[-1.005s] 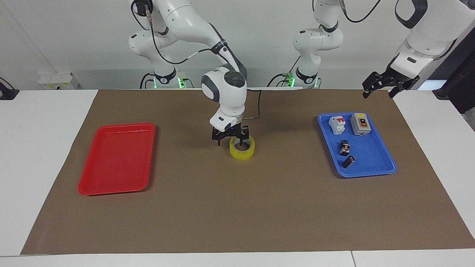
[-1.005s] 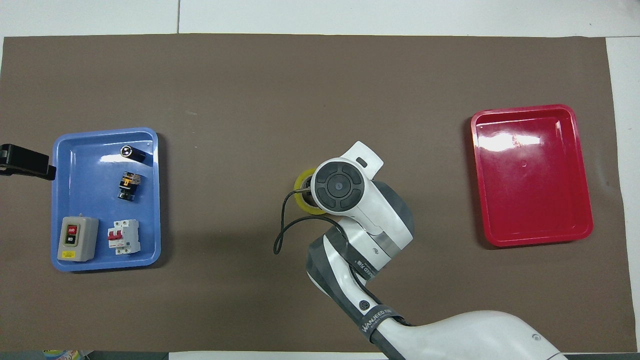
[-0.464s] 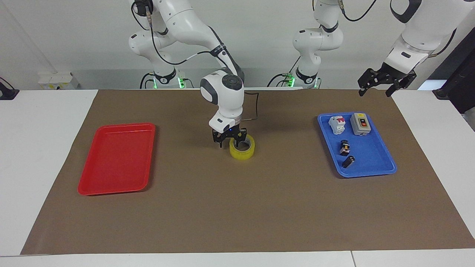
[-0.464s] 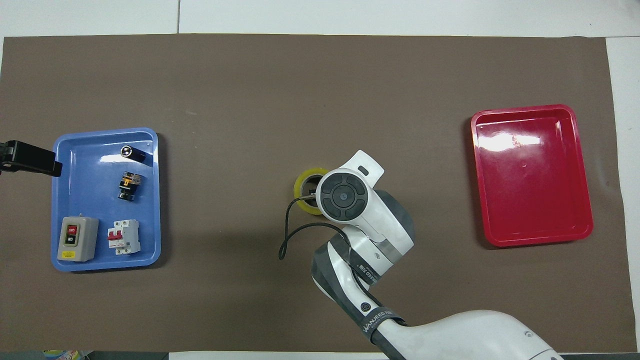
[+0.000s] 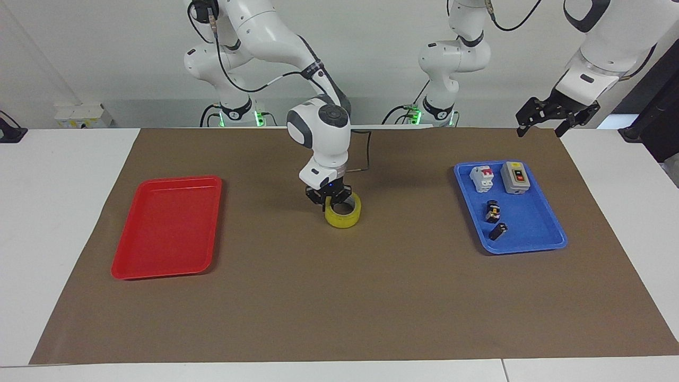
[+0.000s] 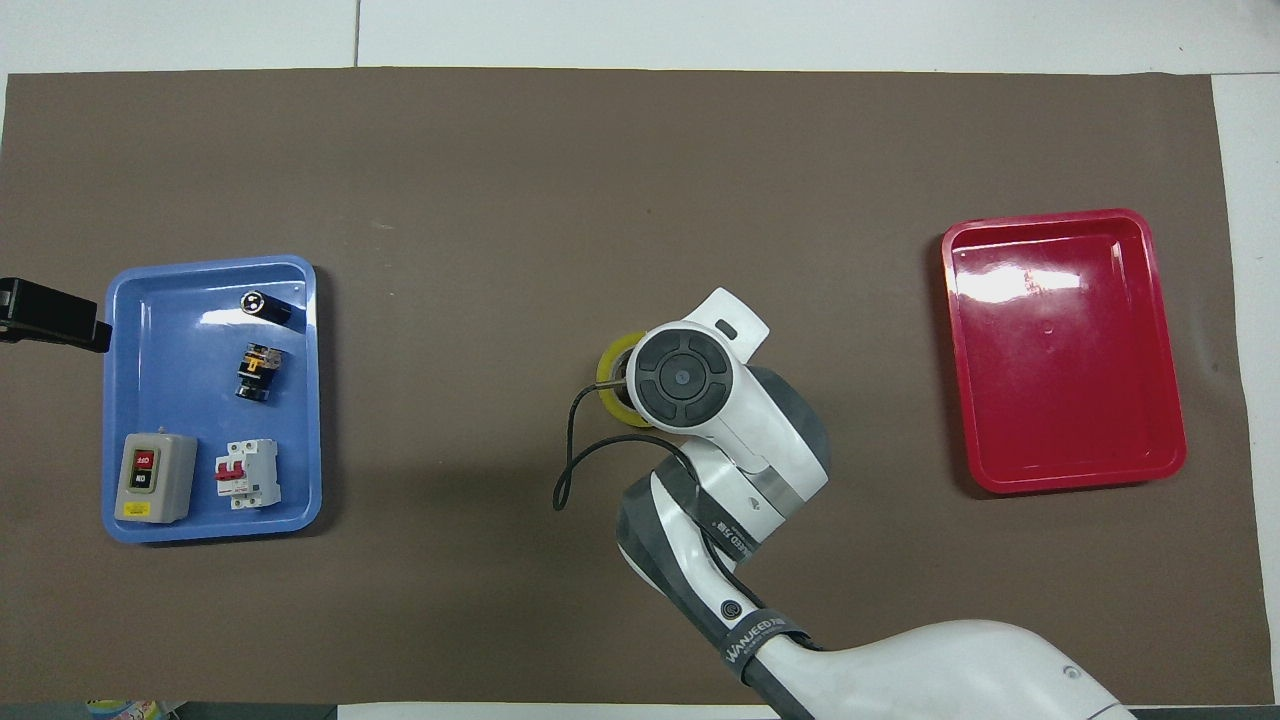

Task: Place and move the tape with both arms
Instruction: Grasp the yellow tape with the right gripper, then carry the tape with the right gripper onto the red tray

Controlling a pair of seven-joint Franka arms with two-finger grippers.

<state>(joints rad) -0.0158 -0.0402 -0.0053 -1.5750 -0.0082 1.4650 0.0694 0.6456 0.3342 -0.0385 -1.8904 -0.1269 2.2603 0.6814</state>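
The yellowish tape roll [image 5: 345, 216] lies flat on the brown mat at the table's middle. My right gripper [image 5: 330, 200] is down on it, shut on the part of its wall that is nearest the red tray. In the overhead view the right wrist covers most of the tape [image 6: 606, 374], and only a yellow crescent shows. My left gripper [image 5: 551, 118] is open and empty, raised over the table's edge beside the blue tray; its tip shows in the overhead view [image 6: 55, 318].
A blue tray [image 5: 551, 241] toward the left arm's end holds a grey switch box [image 5: 515, 177], a white breaker [image 5: 481, 177] and two small black parts. A red tray [image 5: 164, 228] with nothing in it lies toward the right arm's end.
My right gripper's fingers closed onto the tape's wall, and the tape shifted slightly toward the right arm's end. My left gripper swayed a little in the air.
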